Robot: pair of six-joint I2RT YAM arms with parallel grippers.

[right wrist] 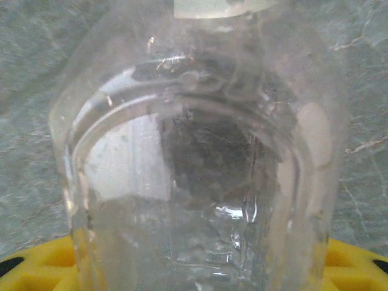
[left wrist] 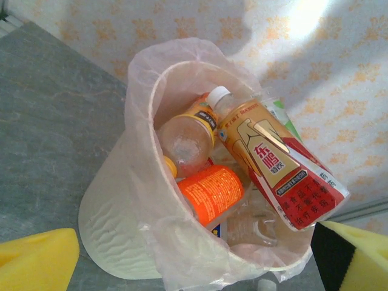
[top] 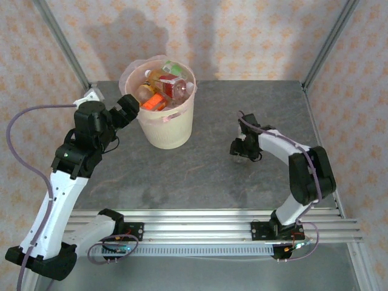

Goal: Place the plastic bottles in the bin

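Note:
The bin (top: 173, 130) is a cream-white bucket with a pink bag liner, standing at the back left of the table and holding several plastic bottles (top: 165, 86). In the left wrist view the bin (left wrist: 109, 224) holds a red-and-gold labelled bottle (left wrist: 273, 163), an orange-labelled one (left wrist: 212, 191) and a clear one (left wrist: 185, 139). My left gripper (top: 128, 108) hangs open against the bin's left side, its yellow pads (left wrist: 36, 260) wide apart. My right gripper (top: 245, 151) is down on the table at the right, closing on a clear plastic bottle (right wrist: 200, 170) with a white cap (right wrist: 212, 6).
The grey table (top: 254, 103) is framed by metal posts (top: 327, 42) at the back corners, with patterned walls behind. An aluminium rail (top: 200, 227) runs along the near edge. A small white cap is on the bottle at my right gripper.

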